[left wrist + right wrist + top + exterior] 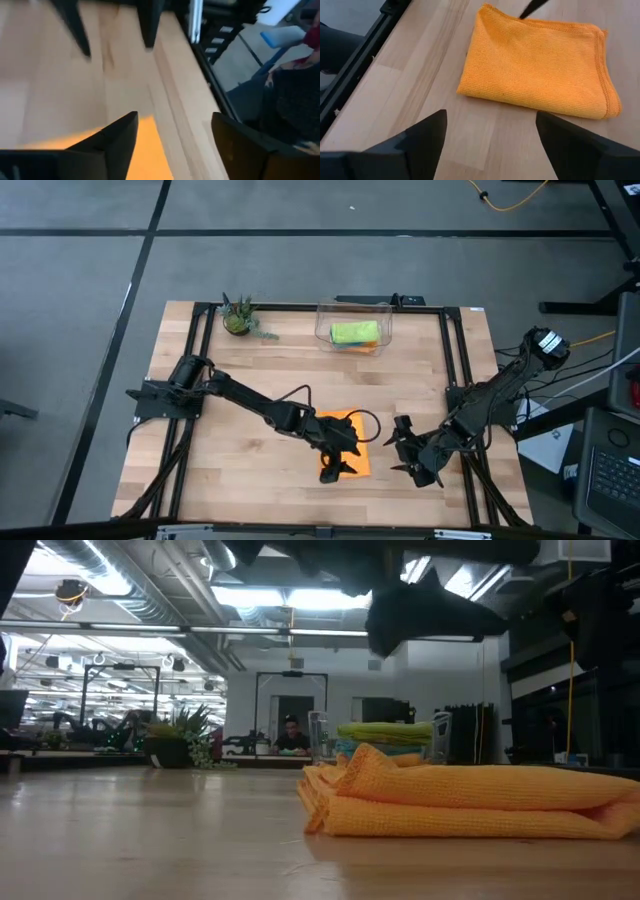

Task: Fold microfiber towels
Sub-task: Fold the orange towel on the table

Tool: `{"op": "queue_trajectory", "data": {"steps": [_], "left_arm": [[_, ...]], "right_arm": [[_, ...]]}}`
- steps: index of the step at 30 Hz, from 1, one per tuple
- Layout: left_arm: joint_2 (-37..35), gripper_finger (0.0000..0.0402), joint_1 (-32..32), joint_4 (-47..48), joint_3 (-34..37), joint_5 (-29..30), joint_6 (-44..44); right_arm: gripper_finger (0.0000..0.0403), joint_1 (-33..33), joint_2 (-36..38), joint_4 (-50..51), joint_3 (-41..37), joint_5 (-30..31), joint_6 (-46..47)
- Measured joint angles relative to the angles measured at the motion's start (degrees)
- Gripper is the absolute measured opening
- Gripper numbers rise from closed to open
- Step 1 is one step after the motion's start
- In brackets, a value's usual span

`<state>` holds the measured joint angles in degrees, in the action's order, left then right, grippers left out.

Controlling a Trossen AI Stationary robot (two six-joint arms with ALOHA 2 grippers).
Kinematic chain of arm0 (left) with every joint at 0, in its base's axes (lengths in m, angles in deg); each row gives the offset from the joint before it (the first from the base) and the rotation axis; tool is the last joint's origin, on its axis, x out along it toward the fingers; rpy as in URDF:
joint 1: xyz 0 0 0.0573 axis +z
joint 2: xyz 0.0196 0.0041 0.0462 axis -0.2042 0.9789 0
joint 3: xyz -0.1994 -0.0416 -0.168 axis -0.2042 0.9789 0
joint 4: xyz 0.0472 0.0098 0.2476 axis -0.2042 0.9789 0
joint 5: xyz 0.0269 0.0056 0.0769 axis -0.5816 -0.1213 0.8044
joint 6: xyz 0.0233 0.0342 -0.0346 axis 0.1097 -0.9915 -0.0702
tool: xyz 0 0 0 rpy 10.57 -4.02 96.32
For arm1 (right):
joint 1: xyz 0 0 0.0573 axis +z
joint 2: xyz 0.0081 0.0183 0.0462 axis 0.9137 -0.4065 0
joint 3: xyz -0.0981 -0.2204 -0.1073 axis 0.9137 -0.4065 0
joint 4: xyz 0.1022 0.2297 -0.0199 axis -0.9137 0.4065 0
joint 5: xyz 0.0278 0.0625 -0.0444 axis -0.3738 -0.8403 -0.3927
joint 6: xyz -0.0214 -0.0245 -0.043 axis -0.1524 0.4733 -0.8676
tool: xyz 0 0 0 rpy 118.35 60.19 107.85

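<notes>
A small potted green plant stands at the far left of the pale wooden desk, and beside it a clear plastic bin holds a folded lime green microfiber towel. Near the front edge, the left gripper hovers over a folded orange microfiber towel lying flat on the desk, its fingers spread wide and holding nothing. Just to the right, the right gripper hangs beside the towel, fingers even wider and empty.
</notes>
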<state>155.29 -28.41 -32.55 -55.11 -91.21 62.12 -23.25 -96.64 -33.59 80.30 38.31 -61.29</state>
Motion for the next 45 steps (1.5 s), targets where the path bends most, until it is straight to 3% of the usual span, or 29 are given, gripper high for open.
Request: {"op": "queue_trajectory", "data": {"steps": [4, 9, 11, 13, 16, 18, 20, 26, 37, 45], "left_arm": [[-0.4, 0.0269, 0.5, -4.6, 0.0, -1.1, -5.4], [-0.5, 0.027, 0.9, -12.7, 0.0, -8.0, -5.5], [-1.4, 0.0268, 0.4, -8.7, -0.9, -6.6, -5.9], [-2.7, 0.0268, -1.0, 1.7, -4.7, -1.0, -7.9], [-4.1, 0.0268, -5.4, 22.8, -13.1, 16.3, -11.1], [-3.7, 0.0268, -8.4, 32.1, -17.4, 27.2, -11.4], [-3.5, 0.0267, -10.7, 38.0, -18.7, 33.4, -9.1], [-2.7, 0.0267, -13.7, 35.8, -14.6, 33.8, 3.9], [6.6, 0.0267, -16.2, 26.9, -10.8, 33.9, 1.1], [9.5, 0.0267, -15.7, 27.6, -10.9, 32.5, 1.1]], "right_arm": [[0.0309, 0.0, 0.0, -0.5, 0.0, 0.0, 0.0], [0.031, 0.0, 0.0, -0.8, 0.0, -1.1, 0.1], [0.031, 0.0, 0.0, -0.9, 0.0, -2.2, 0.0], [0.031, 0.0, 0.0, -1.1, 0.0, -2.2, -0.2], [0.031, 0.0, 0.0, -1.5, 0.0, -2.2, -0.2], [0.031, 0.0, 0.0, -1.8, 0.0, -2.1, 0.0], [0.031, -0.1, -0.6, -3.1, 0.0, -2.1, 0.1], [0.031, -0.4, -8.6, -11.9, 0.0, -1.6, -7.9], [0.031, -0.4, -22.0, -16.2, 4.7, 0.3, -12.1], [0.031, -1.0, -24.8, -17.1, 5.3, 4.0, -11.9]]}}
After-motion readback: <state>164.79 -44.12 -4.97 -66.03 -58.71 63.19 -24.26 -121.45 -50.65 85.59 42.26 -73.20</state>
